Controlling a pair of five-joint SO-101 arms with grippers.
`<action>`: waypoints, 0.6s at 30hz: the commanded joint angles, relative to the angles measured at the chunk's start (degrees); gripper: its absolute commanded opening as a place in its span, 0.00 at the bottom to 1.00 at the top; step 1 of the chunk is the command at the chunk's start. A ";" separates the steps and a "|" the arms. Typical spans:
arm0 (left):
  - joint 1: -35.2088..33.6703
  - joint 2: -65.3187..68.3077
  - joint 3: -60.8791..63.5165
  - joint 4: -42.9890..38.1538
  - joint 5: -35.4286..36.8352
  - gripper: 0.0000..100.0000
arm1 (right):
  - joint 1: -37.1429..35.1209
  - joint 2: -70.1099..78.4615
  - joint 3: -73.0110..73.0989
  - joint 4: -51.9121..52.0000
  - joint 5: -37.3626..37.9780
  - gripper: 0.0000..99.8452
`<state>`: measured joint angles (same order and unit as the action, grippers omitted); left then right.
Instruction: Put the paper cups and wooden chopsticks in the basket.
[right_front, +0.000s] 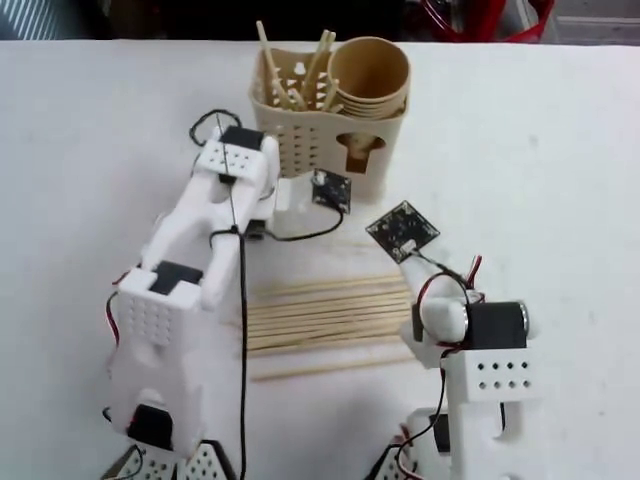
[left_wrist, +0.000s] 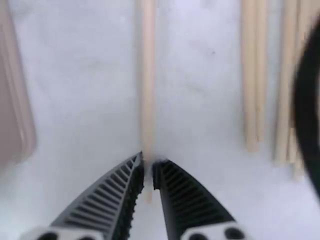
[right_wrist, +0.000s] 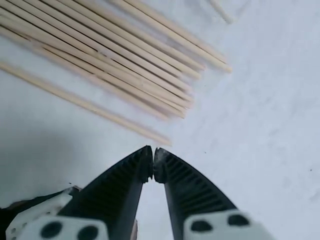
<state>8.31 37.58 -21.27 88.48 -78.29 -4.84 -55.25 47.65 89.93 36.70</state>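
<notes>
The beige basket (right_front: 300, 150) stands at the table's far middle, holding a stack of paper cups (right_front: 370, 75) and several upright wooden chopsticks (right_front: 268, 60). More chopsticks (right_front: 330, 315) lie in a row on the table between the arms. My left gripper (left_wrist: 148, 167) is low at the table beside the basket's foot, shut on the end of a single chopstick (left_wrist: 147, 75) that lies flat. My right gripper (right_wrist: 152, 160) is shut with nothing in it, just above the table near the ends of the chopstick row (right_wrist: 115, 55) and a lone chopstick (right_wrist: 85, 102).
The left arm (right_front: 200, 240) stretches from the front left toward the basket; the right arm (right_front: 470, 340) stands at the front right. A beige wall (left_wrist: 15, 100), apparently the basket's, is close beside the left gripper. White table lies open to the far left and right.
</notes>
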 joint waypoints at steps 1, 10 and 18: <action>-2.68 -1.19 -5.54 8.88 -4.84 0.02 | 0.40 -0.31 -0.35 -0.75 0.09 0.02; -7.96 -21.23 6.24 12.92 -6.95 0.02 | 0.40 -0.31 -0.35 -0.75 0.00 0.02; -8.22 -57.54 24.44 5.98 -2.73 0.02 | 0.48 -0.31 -0.35 -0.75 0.00 0.02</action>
<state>0.57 -4.09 0.97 98.07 -79.60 -4.75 -55.25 47.65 89.93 36.70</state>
